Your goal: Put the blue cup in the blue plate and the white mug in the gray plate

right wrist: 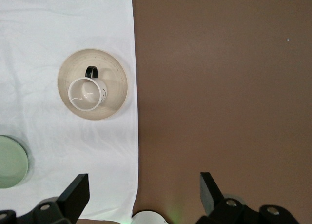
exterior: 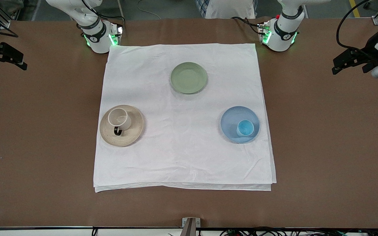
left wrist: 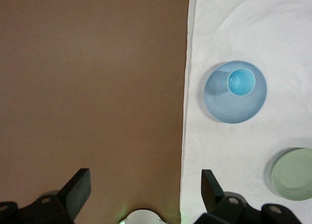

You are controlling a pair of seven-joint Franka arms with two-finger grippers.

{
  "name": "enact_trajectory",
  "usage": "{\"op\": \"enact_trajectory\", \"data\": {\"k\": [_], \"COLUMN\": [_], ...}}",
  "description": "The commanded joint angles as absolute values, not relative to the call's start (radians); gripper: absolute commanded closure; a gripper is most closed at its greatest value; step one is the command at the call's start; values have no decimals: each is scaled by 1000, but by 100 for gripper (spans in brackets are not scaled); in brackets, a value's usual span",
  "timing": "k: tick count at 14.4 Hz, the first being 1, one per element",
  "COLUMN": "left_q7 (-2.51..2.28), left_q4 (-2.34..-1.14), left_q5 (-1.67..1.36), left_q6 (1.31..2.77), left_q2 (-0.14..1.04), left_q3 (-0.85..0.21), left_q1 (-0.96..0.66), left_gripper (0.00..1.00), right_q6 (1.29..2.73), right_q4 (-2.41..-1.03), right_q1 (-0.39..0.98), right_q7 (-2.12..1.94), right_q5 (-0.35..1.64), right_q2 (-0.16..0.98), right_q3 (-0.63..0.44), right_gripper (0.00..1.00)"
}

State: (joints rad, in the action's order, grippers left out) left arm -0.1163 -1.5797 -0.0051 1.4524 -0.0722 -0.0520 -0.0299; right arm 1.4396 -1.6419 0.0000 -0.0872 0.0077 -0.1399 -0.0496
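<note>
Green plate cut by right wrist frame edge

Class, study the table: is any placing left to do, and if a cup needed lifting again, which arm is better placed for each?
Nothing remains. The blue cup stands in the blue plate, nearer the left gripper; the white mug in the gray plate, nearer the right gripper.

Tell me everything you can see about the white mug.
The white mug is a cream cylinder with a dark loop handle, glossy like ceramic, and looks empty. It stands upright on the gray plate, off its centre, with the handle pointing toward the front camera. Only the plate touches it. Plate and mug sit on the white cloth toward the right arm's end.
</note>
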Motion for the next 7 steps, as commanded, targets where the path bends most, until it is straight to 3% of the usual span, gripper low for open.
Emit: {"op": "enact_trajectory", "data": {"k": [1, 7], "left_q7": [-94, -100], "left_q4": [-1586, -1554], "left_q5": [-6, 5], "left_q6": [1462, 1459], "left_q2": [-78, -69], "left_q3": [-49, -48], "left_q1": [-29, -28], "left_gripper": [0, 0], "right_q6": [1422, 1422], "right_q4": [-1641, -1640], "right_q1": [2, 2], "right_q7": [-80, -74], "right_q5": [21, 20], "right_q2": [-146, -146], "right_q3": [-51, -51], "right_gripper": [0, 0]}}
